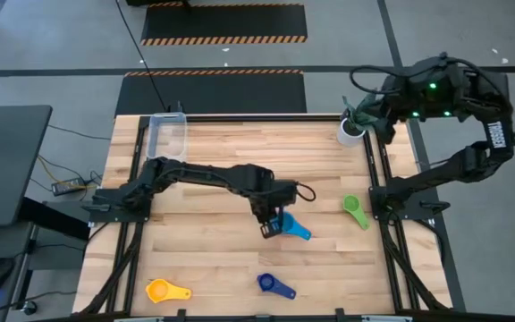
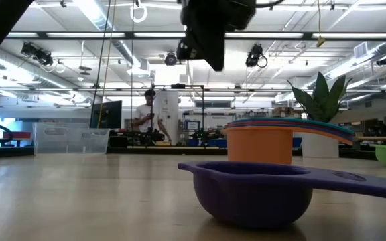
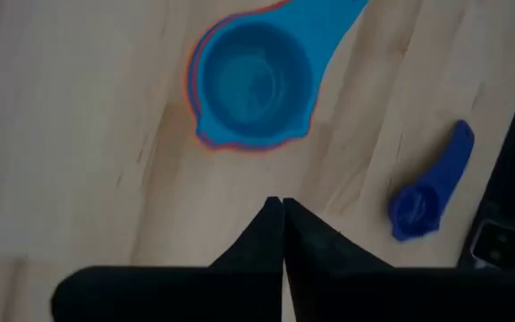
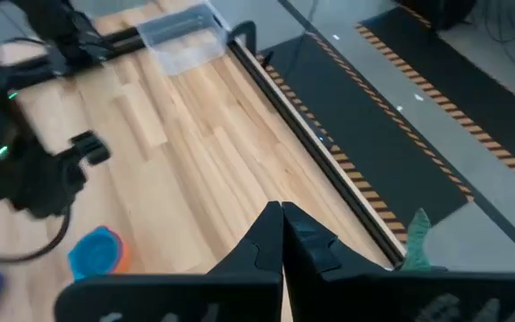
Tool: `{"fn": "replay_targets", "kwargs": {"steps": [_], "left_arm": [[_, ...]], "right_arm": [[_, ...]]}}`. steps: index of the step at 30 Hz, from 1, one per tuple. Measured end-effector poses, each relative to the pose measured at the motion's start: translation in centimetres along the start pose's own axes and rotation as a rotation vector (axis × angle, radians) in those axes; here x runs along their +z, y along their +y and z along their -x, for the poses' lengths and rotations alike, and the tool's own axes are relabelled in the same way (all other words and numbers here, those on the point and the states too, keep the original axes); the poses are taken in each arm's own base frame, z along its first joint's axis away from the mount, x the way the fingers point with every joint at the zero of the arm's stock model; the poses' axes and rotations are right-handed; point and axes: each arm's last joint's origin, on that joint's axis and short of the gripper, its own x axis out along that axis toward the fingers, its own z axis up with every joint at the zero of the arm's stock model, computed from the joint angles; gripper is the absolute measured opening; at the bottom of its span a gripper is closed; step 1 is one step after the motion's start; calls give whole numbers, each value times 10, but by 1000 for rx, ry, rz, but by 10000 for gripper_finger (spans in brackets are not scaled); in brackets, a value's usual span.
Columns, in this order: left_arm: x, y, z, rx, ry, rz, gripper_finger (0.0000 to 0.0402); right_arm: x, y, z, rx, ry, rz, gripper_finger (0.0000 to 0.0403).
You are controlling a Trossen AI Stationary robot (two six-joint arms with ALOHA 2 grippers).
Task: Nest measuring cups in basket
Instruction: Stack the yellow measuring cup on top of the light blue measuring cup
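From above, my left gripper [image 1: 270,230] hovers empty, jaws closed, at nine o'clock of the light blue cup stack [image 1: 291,226]; the basket [image 1: 168,134] sits far off at eleven o'clock. In its wrist view the fingertips [image 3: 275,224] press together short of the stack, so I judge the stack left on the table: move on to the remaining cups. My right gripper [image 4: 282,215] waits clenched near the plant pot [image 1: 351,131].

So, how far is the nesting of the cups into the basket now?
Done: the light blue cup tops a stack of several nested cups on the table. In hand: nothing; the left gripper is beside that stack, jaws shut and empty. Left: the green, dark blue and orange cups lie apart, and the clear basket looks empty. The right gripper waits by the plant.
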Motion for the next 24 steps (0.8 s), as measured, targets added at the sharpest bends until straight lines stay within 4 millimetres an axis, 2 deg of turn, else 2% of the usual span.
{"fn": "replay_targets", "kwargs": {"steps": [7, 14, 18, 24], "left_arm": [[-19, 6, 49, 34, 20, 64, 2], [-63, -9, 91, 123, 131, 221, 1], [-78, -30, 95, 118, 121, 266, 1], [-100, -62, 92, 149, 104, 463, 1]], "right_arm": [[-8, 0, 10, 65, -12, -16, 1], [-19, 3, -4, 69, 59, -15, 0], [-22, 6, -16, 68, 110, 4, 0], [-22, 12, -29, 83, 115, 23, 0]]}}
